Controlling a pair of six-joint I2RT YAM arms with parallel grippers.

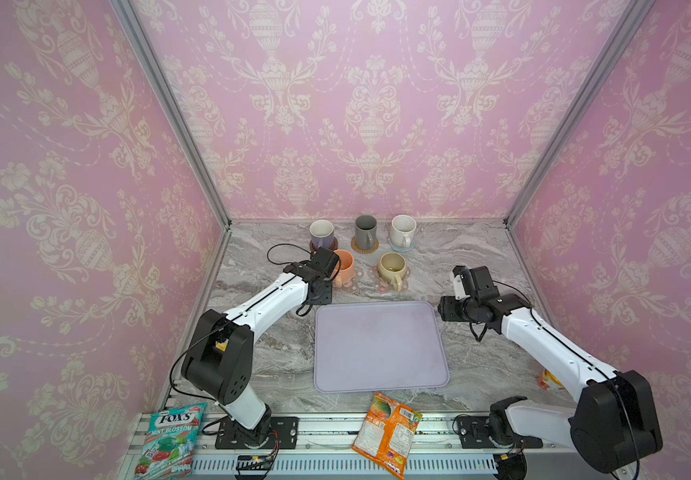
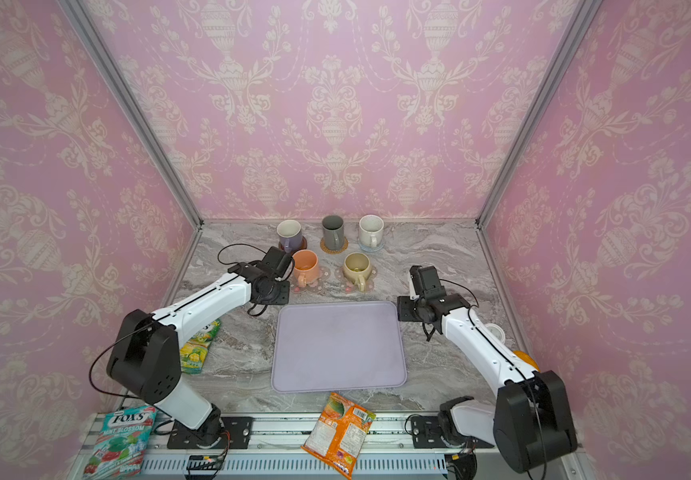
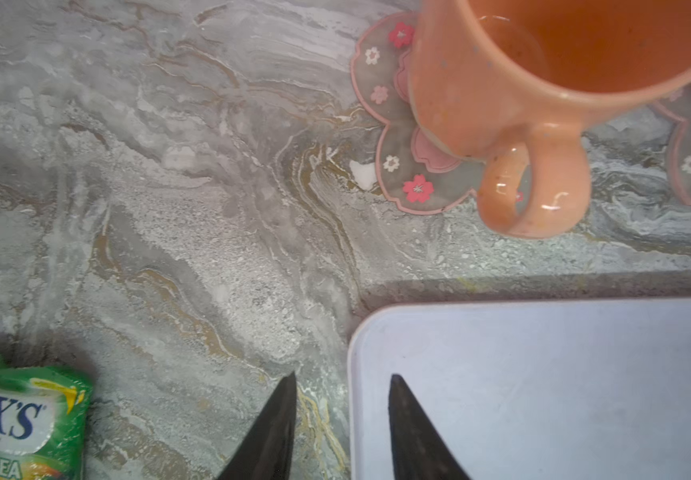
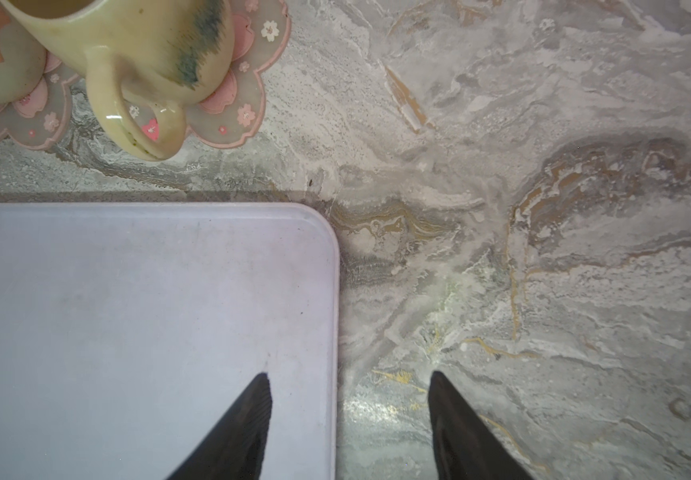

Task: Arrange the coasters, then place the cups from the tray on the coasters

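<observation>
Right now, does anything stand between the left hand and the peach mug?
Nothing visible: only bare tabletop and the tray's corner lie between the left hand and the peach mug, already on its coaster.

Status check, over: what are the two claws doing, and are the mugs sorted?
Open and empty: left gripper, right gripper. Five cups, each on a coaster; tray bare. The orange snack packet at front edge, clear of the work.

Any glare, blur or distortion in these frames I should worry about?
Both top views: wide-angle warp, frame posts splay outward, fine detail soft. Left wrist view: peach mug close and soft, small glints on its handle; tray edge throws a shadow band on the marble. Right wrist view: glints on the beige mug handle, marble sharp, nothing blown out.
</observation>
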